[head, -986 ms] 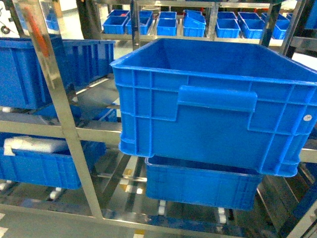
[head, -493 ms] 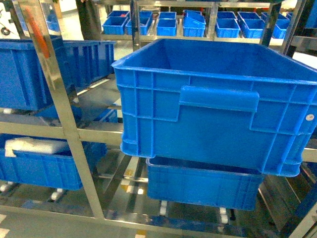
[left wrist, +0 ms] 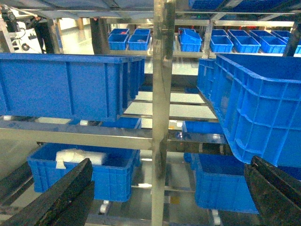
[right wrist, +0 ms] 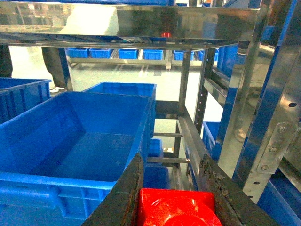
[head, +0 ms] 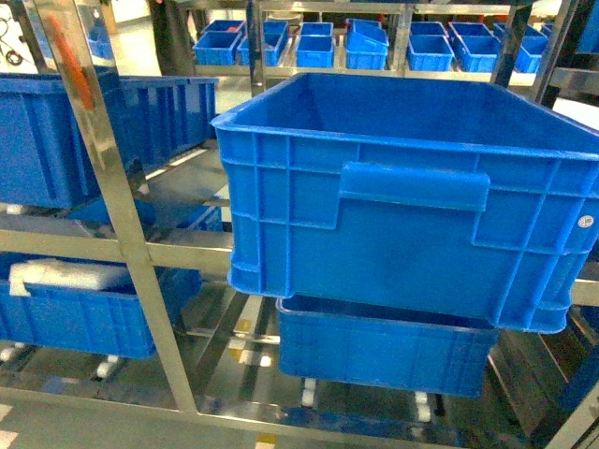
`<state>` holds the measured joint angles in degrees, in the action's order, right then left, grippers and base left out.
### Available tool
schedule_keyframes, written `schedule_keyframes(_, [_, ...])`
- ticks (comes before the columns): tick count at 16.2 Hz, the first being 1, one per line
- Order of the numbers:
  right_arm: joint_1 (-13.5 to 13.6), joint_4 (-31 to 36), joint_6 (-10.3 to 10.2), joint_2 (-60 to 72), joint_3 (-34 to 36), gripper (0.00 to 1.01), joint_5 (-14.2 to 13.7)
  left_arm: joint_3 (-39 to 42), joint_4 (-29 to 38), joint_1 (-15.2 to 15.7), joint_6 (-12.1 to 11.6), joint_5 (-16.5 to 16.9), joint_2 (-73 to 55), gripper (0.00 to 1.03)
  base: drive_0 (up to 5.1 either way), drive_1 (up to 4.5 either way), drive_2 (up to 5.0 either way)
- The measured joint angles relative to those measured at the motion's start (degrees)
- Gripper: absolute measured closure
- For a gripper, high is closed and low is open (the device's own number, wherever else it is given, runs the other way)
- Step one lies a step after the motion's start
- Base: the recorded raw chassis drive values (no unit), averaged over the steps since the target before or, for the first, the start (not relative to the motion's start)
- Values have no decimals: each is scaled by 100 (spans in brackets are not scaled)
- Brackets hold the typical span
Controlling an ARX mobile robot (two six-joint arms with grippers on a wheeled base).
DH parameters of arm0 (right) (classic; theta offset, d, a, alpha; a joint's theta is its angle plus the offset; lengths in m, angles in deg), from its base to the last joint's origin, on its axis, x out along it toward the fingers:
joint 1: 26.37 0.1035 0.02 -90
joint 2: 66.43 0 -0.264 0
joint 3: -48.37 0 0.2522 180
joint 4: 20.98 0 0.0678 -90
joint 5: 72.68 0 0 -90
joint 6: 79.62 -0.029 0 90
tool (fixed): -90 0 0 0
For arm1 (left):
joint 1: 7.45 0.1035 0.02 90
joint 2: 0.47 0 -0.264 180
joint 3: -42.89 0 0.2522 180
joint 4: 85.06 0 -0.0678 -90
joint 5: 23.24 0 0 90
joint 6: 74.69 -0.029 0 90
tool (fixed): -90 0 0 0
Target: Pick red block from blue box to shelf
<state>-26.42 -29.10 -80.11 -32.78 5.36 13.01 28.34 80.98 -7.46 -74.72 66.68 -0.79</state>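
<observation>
Glossy red block (right wrist: 178,208), dark blue crates (head: 402,201), silver shelf (head: 112,187).

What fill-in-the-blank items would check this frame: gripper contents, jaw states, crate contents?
1. The right gripper is shut on the ____ block.
2. The left gripper has its jaws ____, with nothing between them.
3. In the right wrist view, the big dark blue crate below the shelf rail looks ____ inside.

Missing words: red; open; empty

Right hand (right wrist: 171,197) grips red block (right wrist: 176,209) before shelf (right wrist: 141,21).
</observation>
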Motion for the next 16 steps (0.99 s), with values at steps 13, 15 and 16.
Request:
schedule_keyframes(13, [-125,-1471,243,247,-505,72,96,0,0,0,0,2,0,5,0,0,0])
schedule_keyframes(15, [-323,-2065,415,372,-680,72,317,0,-2,0,0,2,0,5,0,0,0])
schedule_keyframes(16, [-352,-1989,459,393,-680,72,424,0,-2,0,0,4,0,5,0,0,0])
